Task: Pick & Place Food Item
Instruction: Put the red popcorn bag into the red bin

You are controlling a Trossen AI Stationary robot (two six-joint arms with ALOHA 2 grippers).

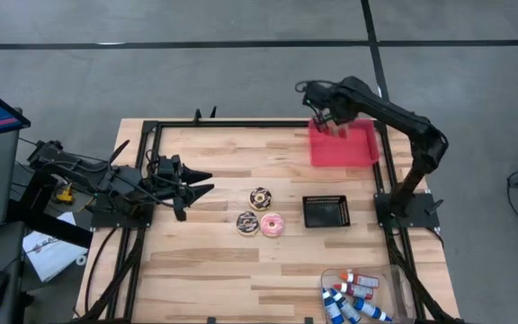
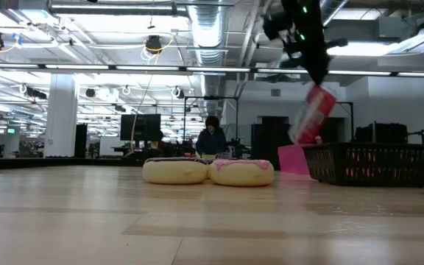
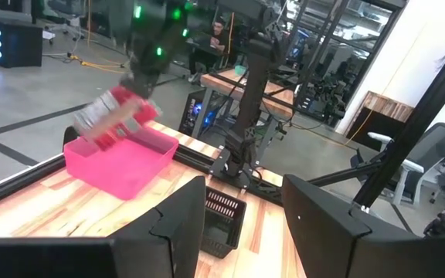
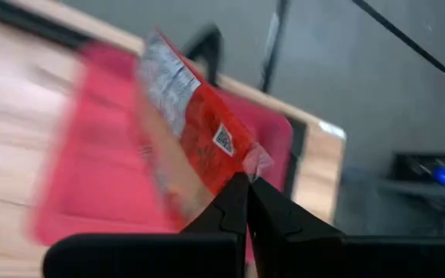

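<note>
A red and white food packet hangs under my right gripper, which is shut on it over the pink bin at the table's far right. The low view shows the packet tilted in the air above the bin. In the left wrist view the packet shows over the bin. My left gripper waits at the table's left, raised, open and pointing level toward the right. My right gripper pinches the packet's clear sealed edge at one end between its two fingertips. The fingers come slanting down from above. The packet hangs tilted, lifted clear, with the pink bin beneath it.
Three donuts lie on the wood at the table's middle. A black mesh basket stands to their right. A clear tub of tubes sits at the near right corner. A person sits in the room behind.
</note>
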